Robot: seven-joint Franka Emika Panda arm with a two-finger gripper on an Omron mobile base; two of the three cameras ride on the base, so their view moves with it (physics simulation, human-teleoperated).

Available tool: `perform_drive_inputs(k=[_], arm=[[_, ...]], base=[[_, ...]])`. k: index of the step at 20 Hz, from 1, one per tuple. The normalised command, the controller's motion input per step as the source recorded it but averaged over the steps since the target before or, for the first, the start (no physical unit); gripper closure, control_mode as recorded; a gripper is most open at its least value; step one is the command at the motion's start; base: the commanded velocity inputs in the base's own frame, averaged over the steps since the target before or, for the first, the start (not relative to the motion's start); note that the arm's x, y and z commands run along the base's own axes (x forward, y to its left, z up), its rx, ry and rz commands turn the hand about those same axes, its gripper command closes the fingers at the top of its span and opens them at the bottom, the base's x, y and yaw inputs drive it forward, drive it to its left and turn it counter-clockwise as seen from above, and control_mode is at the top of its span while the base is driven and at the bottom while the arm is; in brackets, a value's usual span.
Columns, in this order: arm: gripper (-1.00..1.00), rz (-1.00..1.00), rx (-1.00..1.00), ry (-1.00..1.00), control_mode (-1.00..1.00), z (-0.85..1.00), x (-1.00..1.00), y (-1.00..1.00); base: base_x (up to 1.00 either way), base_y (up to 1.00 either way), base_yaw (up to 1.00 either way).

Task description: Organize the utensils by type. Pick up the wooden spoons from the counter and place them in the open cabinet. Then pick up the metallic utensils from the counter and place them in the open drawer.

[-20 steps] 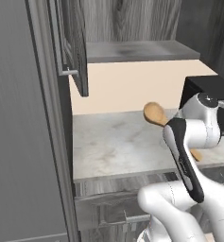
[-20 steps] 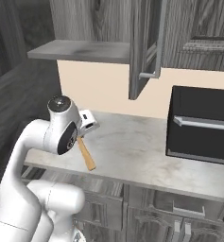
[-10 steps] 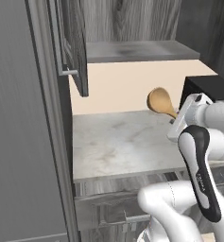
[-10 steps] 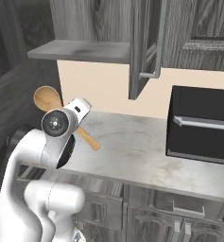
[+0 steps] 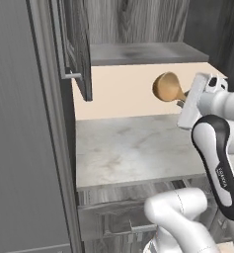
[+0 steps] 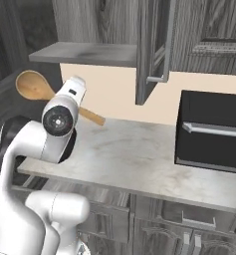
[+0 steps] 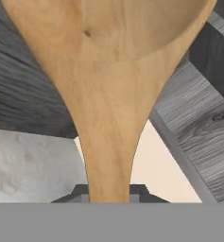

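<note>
A: What lies around the gripper [image 5: 183, 102]?

B: The tall dark grey wood-grain wall cabinet [image 5: 74, 49] is seen above and ahead of it, door open; the light grey marbled stone counter [image 5: 133, 148] is spread well below it.

A: And what is held?

B: A light orange-brown wooden spoon [image 5: 169, 88] is pinched by the handle between nearly closed jaws, bowl raised ahead.

A: Progress?

B: A middle stage is judged: this spoon is not yet shelved. The other utensils cannot be accounted for.
</note>
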Motion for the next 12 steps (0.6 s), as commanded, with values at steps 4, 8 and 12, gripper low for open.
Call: perform_drive_inputs(k=[4,8,12], arm=[[1.0,0.09,-0.15,-0.1,-1.0,0.81,0.1,0.18],[1.0,0.04,-0.27,0.0,-1.0,0.72,0.17,0.25],[1.0,0.0,-0.27,0.0,-1.0,0.62,0.26,0.29]], base=[[0.0,0.0,0.0],[0.0,0.0,0.0],[0.0,0.0,0.0]])
